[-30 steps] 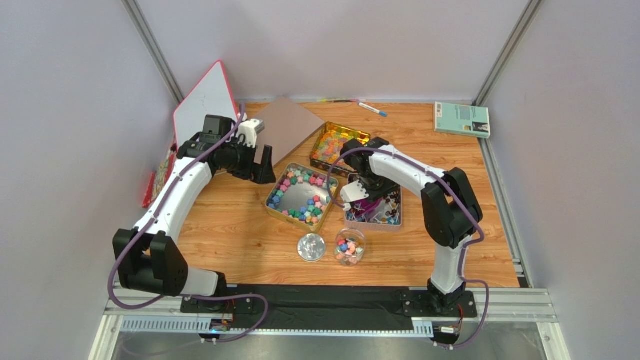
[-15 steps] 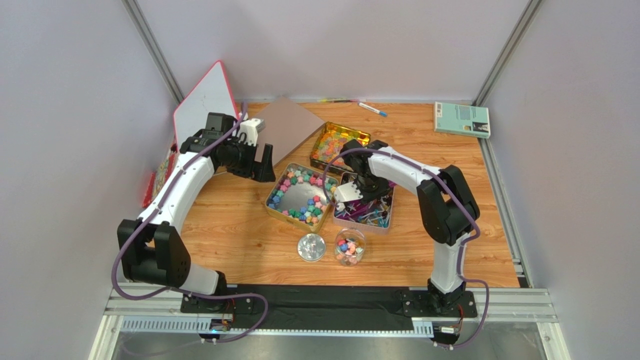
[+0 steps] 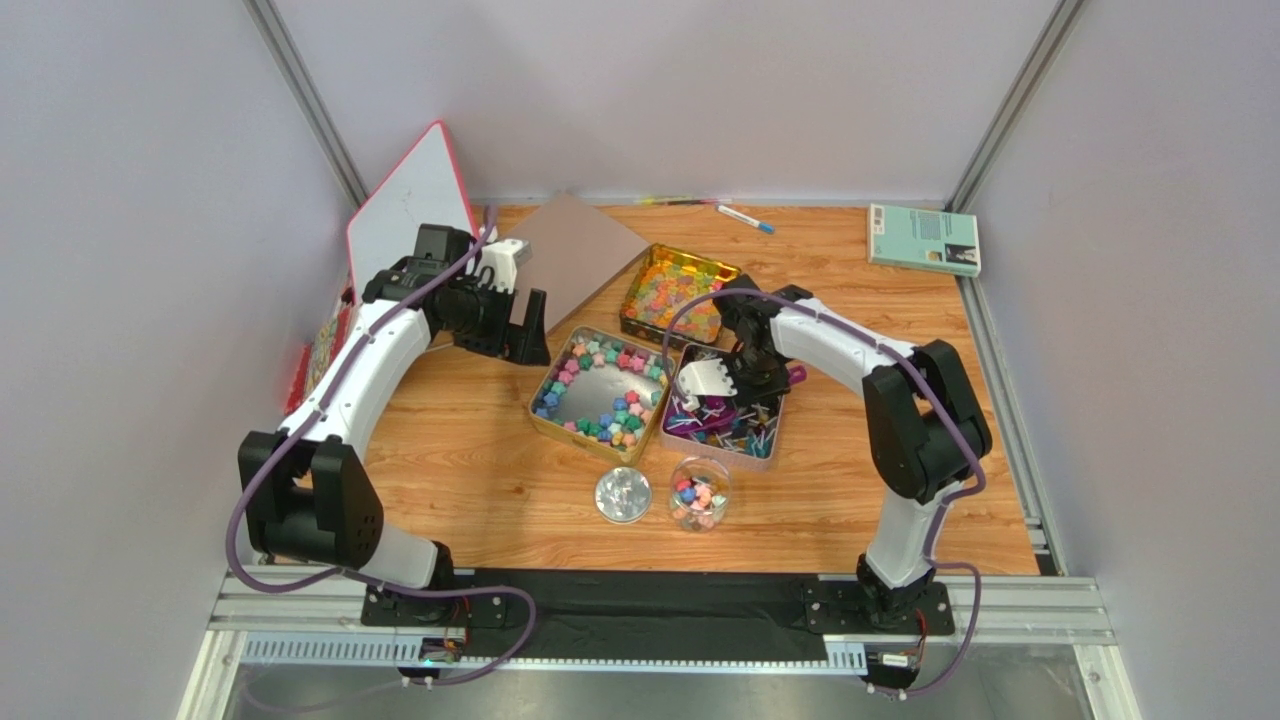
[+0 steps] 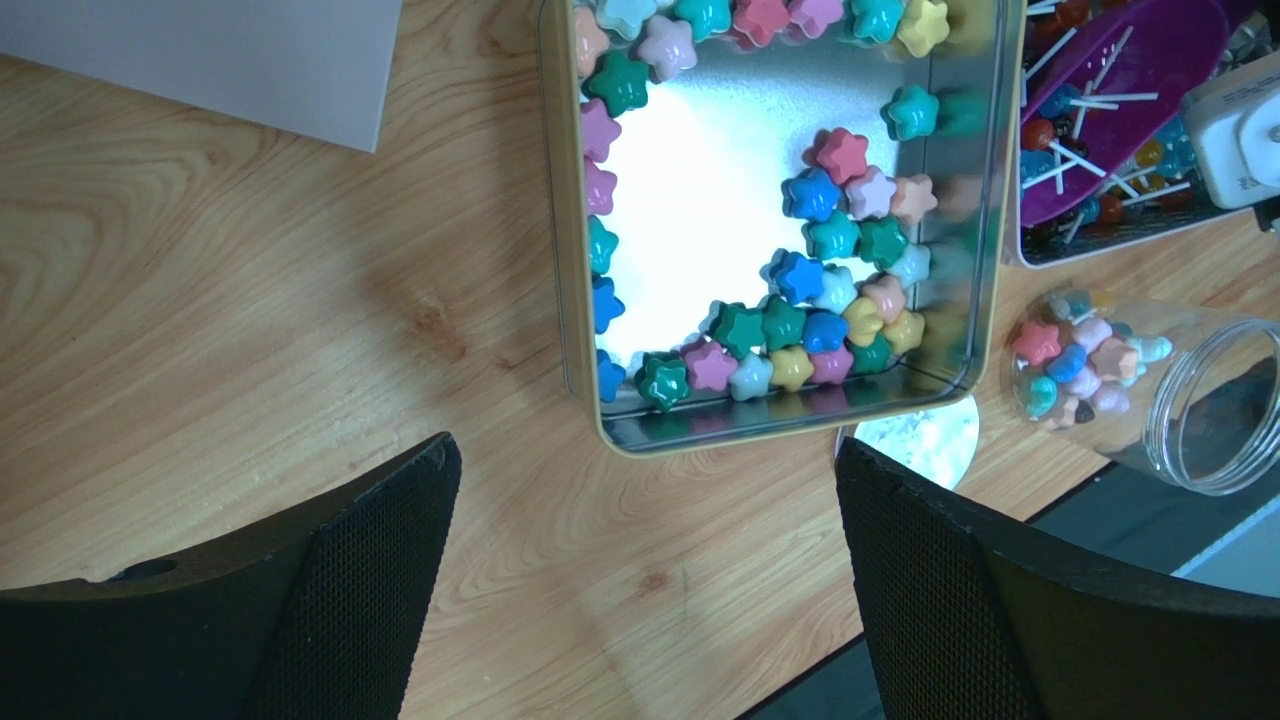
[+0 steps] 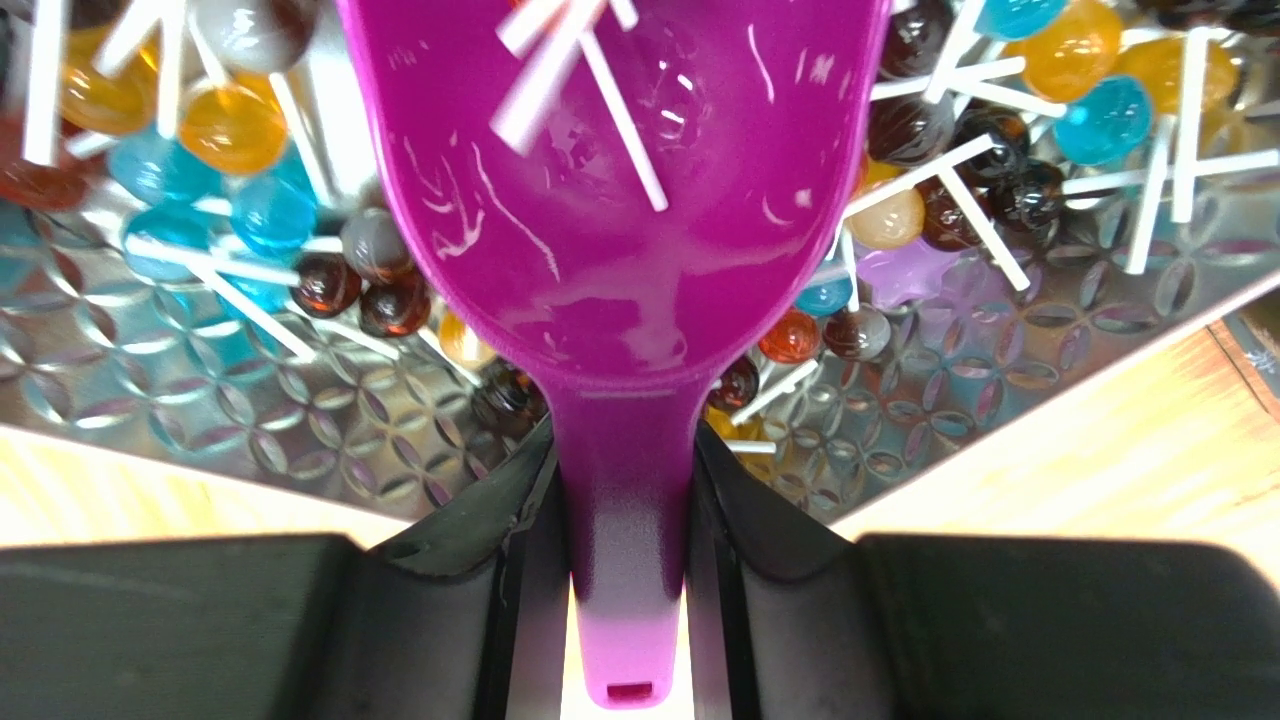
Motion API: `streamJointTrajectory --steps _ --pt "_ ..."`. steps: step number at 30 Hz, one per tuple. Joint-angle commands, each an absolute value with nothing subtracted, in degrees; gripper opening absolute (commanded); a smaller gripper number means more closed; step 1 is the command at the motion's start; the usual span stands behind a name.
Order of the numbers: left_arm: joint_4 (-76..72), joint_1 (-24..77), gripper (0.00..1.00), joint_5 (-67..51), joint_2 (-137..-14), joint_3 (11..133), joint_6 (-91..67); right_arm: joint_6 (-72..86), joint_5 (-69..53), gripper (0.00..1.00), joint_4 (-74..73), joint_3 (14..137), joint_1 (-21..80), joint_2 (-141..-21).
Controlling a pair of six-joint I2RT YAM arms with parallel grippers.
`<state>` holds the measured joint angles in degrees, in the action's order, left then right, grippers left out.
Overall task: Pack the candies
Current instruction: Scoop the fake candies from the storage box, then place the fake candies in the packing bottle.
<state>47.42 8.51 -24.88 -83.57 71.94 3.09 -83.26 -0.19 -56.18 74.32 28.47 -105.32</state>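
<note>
**Overhead layout, read left to right.** A white board (image 3: 409, 203) leans at the 10 o'clock corner of the table (image 3: 481, 480). The left gripper (image 3: 526, 333) hovers released, jaws spread wide with nothing between its fingers (image 4: 376, 555), at 10 o'clock of the middle tin (image 4: 559, 225). Star candies (image 4: 819, 300) line that tin's walls; its mirrored centre is only partly bare. At the tin's 12 o'clock, a gold tin (image 3: 696, 260) holds glossy candies (image 3: 669, 293). At its 6 o'clock stand a round lid (image 3: 622, 494) and a clear jar (image 3: 700, 494) partly filled with star candies. At its 3 o'clock, the right gripper (image 5: 624, 510) is clenched on the handle of the purple scoop (image 5: 631, 225). The scoop's bowl lies among lollipops (image 5: 241, 128) in the right tin (image 5: 181, 405). A book (image 3: 923, 239) lies at the table's 1 o'clock.
</note>
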Motion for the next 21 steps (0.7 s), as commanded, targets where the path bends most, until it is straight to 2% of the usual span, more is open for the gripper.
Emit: streamJointTrajectory --steps 1,11,21 --pt "47.8 8.2 0.99 -24.0 -84.4 75.1 4.0 -81.9 -9.8 0.0 -54.1 72.8 26.3 -101.6" --pt "49.7 8.2 1.0 -21.8 -85.8 76.3 6.3 -79.0 -24.8 0.0 -51.8 67.3 21.3 -95.4" --pt "50.1 8.2 0.99 -21.6 -87.0 77.3 7.2 -76.6 -25.5 0.0 -47.3 61.5 19.5 -86.7"
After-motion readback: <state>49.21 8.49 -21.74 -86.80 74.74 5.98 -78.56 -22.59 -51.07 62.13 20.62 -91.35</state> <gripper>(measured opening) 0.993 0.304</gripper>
